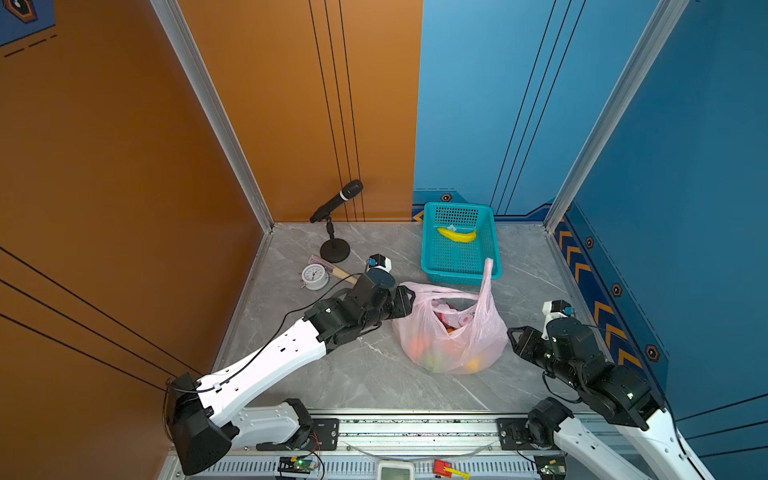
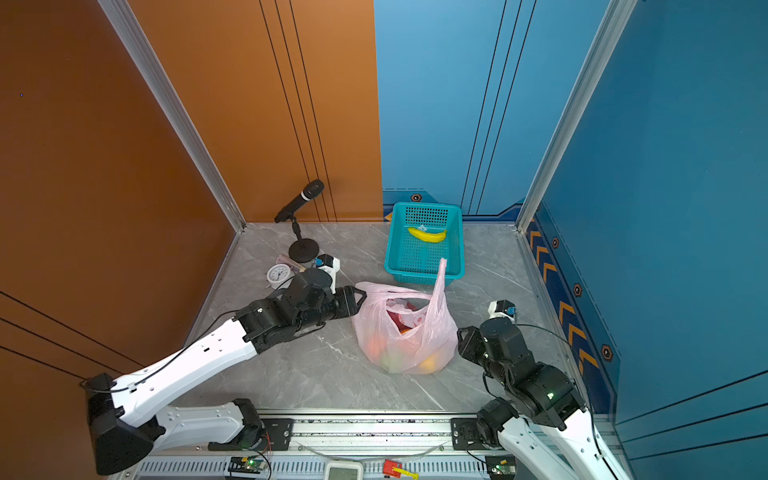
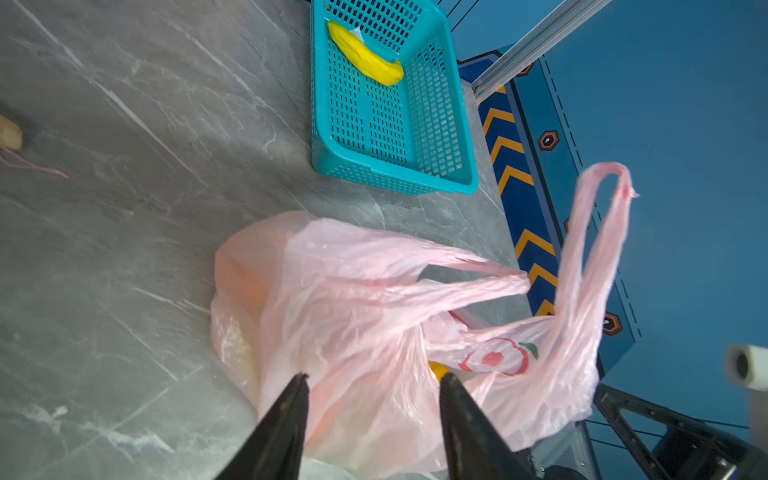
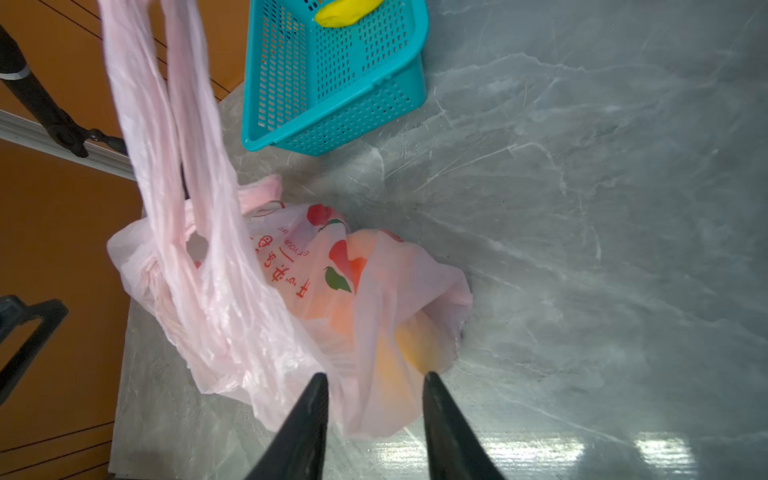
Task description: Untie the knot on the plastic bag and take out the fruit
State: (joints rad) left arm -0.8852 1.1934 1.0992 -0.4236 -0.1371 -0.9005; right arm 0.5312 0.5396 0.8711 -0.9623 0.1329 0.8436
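Your left wrist camera shows the left pincer (image 3: 376, 376) partway open and empty, close against the pink bag (image 3: 353, 324); the right wrist camera shows the right pincer (image 4: 376, 374) parted and empty too, plus orange fruit (image 4: 345, 316) through the film, fainter from above. The pink bag sits in the middle of the table (image 1: 374, 374), mouth gaping, one handle loop (image 1: 486, 282) upright before the basket (image 1: 426, 249) holding a banana (image 1: 457, 235); bare table lies toward the arms' bases; the microphone (image 1: 336, 201) and clock (image 1: 313, 275) sit beyond your left arm.
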